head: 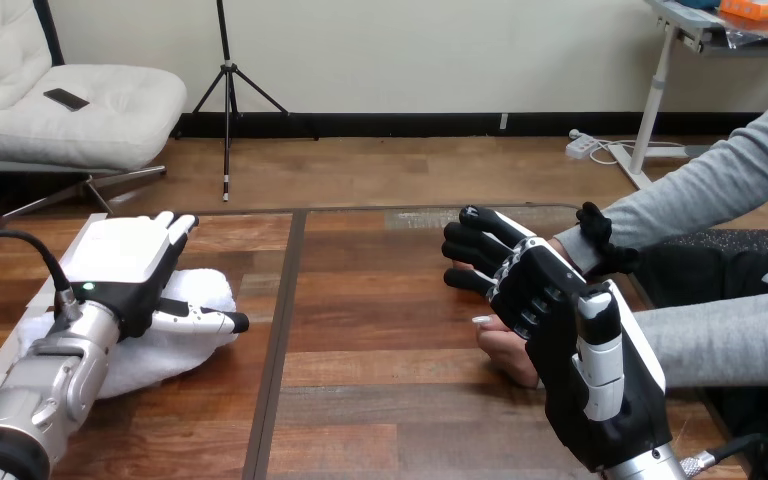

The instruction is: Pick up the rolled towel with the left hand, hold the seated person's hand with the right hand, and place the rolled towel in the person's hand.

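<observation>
The white rolled towel (192,345) lies on the wooden table (380,330) at the left. My left hand (125,255) rests on top of it with straight fingers and the thumb stretched out to the right, open and not closed round it. At the right, my right hand (570,330) is held up in front of the person's hand (506,352), whose fingertips stick out from behind it towards the left. The two do not touch, but most of the person's hand is hidden behind mine.
A second arm of the person, in a grey sleeve (690,190), reaches in from the upper right and ends behind my right hand, with something black (605,240) at its wrist. A dark seam (282,330) runs down the table between the two hands.
</observation>
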Tool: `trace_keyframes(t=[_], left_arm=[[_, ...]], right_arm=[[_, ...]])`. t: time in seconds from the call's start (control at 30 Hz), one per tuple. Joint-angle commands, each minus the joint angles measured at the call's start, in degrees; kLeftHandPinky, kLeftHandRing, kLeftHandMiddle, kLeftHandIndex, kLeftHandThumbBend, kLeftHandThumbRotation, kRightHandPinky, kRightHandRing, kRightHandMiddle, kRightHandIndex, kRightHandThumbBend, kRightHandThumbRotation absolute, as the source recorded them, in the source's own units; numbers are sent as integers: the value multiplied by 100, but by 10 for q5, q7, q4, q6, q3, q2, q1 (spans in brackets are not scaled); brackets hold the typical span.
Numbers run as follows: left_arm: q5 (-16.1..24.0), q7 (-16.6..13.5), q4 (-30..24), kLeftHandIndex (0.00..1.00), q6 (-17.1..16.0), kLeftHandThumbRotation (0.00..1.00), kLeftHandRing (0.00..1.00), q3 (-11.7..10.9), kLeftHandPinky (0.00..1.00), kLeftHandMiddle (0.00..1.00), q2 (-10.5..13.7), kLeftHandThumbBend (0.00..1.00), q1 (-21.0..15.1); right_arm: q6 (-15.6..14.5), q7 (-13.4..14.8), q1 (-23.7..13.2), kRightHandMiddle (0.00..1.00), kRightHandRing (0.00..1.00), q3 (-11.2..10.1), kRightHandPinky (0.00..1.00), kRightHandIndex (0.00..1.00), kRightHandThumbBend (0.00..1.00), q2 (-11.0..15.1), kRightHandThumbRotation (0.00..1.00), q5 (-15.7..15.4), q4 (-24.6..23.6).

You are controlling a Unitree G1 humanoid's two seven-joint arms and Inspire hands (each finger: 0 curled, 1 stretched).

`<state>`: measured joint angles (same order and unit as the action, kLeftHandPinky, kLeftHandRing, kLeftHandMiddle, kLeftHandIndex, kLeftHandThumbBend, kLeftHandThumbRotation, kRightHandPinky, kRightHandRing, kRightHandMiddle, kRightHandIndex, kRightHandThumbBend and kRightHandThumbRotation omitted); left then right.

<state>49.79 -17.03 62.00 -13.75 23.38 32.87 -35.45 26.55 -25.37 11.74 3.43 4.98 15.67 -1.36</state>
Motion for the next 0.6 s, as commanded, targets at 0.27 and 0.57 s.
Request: trace_keyframes(t=[0.27, 0.57], left_arm=[[-17, 8, 1, 93, -3, 81, 94, 1, 93, 96, 13, 100, -50], [-17, 30, 3, 94, 7, 84, 95, 6, 93, 97, 10, 98, -57]], right_arm=[[11, 0, -25, 84, 85, -8, 82, 84, 89, 2, 100, 5, -19], [9, 1, -23, 84, 85, -8, 82, 84, 89, 3, 100, 4, -23]])
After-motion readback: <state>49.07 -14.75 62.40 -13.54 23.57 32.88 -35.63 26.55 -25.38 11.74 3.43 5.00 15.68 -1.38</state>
